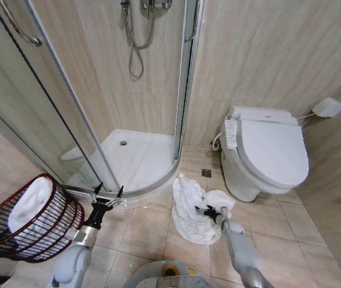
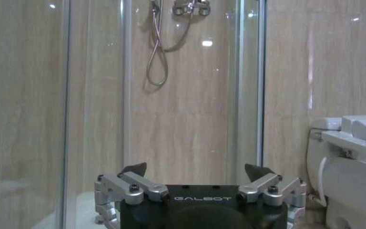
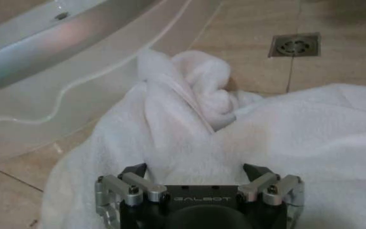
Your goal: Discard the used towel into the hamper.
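While the crumpled white terry towel (image 1: 189, 211) lies heaped on the beige floor tiles (image 1: 143, 231) between the curved white shower tray (image 1: 135, 157) and the white toilet (image 1: 266, 153), the right gripper (image 1: 205, 210) presses into its folds with fingers spread and not clenched. The left gripper (image 1: 108, 196) hovers released, holding nothing, just beside the round reddish-brown openwork wire hamper (image 1: 38, 225), which stands on the robot's left with a rolled white towel (image 1: 29, 205) inside.
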